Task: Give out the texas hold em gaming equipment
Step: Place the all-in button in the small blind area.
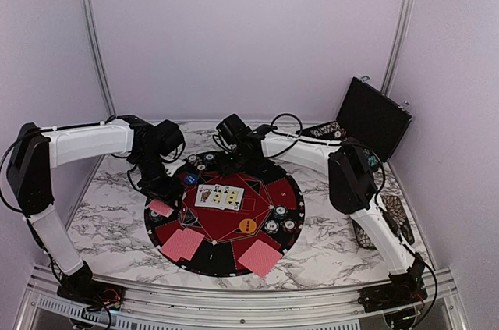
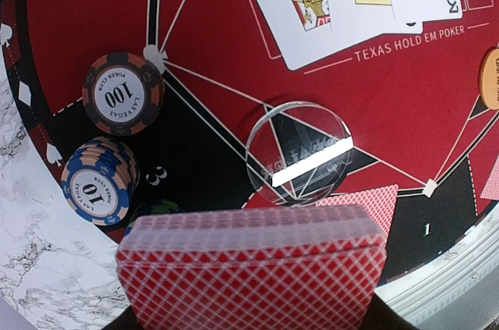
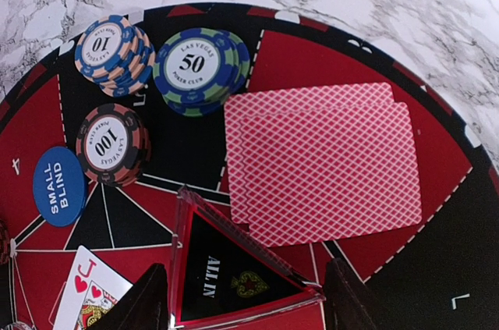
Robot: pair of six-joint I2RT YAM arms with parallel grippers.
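Wrist views: the left hand (image 2: 251, 306) grips a deck (image 2: 251, 267), poised to deal below the chips (image 2: 123, 93); the right hand (image 3: 245, 299) clamps an all-in marker (image 3: 234, 275) beside dealt cards (image 3: 323, 160).

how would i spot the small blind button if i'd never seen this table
Start at the round red and black poker mat on the marble table, and go to its far left part, beside the face-up cards. The small blind button is a flat blue disc there, next to a black and red 100 chip stack. Unlike the striped chips, it is plain blue with white lettering.
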